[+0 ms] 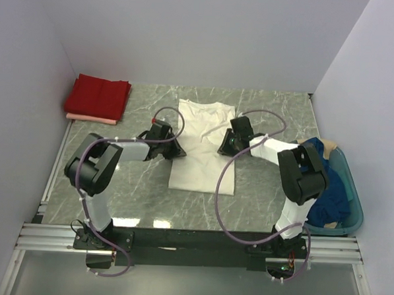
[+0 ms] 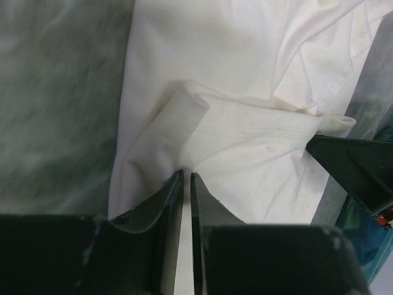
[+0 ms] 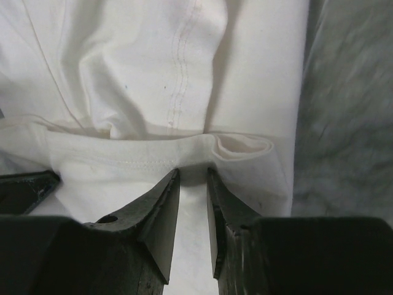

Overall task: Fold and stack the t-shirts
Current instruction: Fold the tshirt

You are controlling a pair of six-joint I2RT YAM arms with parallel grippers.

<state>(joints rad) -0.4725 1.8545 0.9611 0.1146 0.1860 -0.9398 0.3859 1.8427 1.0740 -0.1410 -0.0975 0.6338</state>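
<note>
A cream-white t-shirt [image 1: 201, 138] lies lengthwise in the middle of the table, folded narrow with its collar at the far end. My left gripper [image 1: 175, 150] [image 2: 186, 174] is at the shirt's left edge, jaws nearly together on a pinch of the white cloth [image 2: 245, 123]. From the other side, my right gripper [image 1: 225, 145] [image 3: 192, 171] is part open around a thicker fold at the stitched hem [image 3: 123, 163]. A folded red t-shirt [image 1: 97, 96] rests on a pale pink one [image 1: 89, 118] at the back left. A dark blue t-shirt [image 1: 333, 194] lies crumpled in the basket.
The teal plastic basket [image 1: 354, 195] stands at the table's right edge beside the right arm, with a tan cloth [image 1: 327, 145] at its far end. White walls close in the back and both sides. Purple cables loop from both arms over the marbled table [image 1: 268, 184].
</note>
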